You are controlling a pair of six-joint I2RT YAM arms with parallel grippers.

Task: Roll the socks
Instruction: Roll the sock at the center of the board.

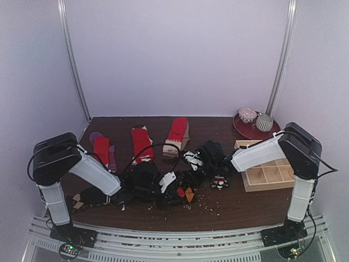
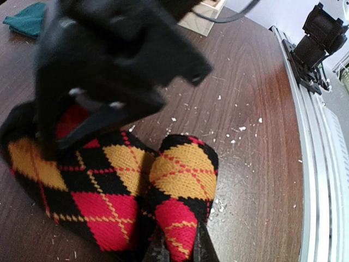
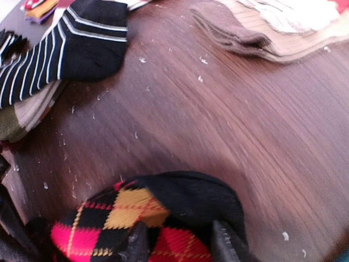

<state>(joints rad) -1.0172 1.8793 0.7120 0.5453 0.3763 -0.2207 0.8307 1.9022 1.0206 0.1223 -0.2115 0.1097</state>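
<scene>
The black argyle sock [image 2: 109, 185] with red and orange diamonds lies folded on the dark wooden table [image 2: 251, 164], near the middle front [image 1: 184, 192]. My left gripper [image 2: 180, 252] is shut on a raised fold of it. My right gripper [image 3: 181, 243] straddles the sock's black toe end [image 3: 185, 199], its fingers [image 3: 226, 243] standing apart on either side of the fabric. Both grippers meet over the sock in the top view, left [image 1: 166, 195] and right [image 1: 191, 183]. Other socks lie flat behind: a red-and-purple pair [image 1: 102, 148], red-and-beige pairs [image 1: 142, 143], and a black-and-white striped one [image 3: 60, 54].
A wooden compartment box [image 1: 267, 174] stands at the right, behind it a red plate [image 1: 245, 130] carrying two bowls [image 1: 264, 122]. A teal sock [image 2: 27, 19] lies beyond the right gripper. Brown-beige socks [image 3: 256, 38] lie further back. White crumbs dot the table. A metal rail [image 2: 322, 164] runs along the near edge.
</scene>
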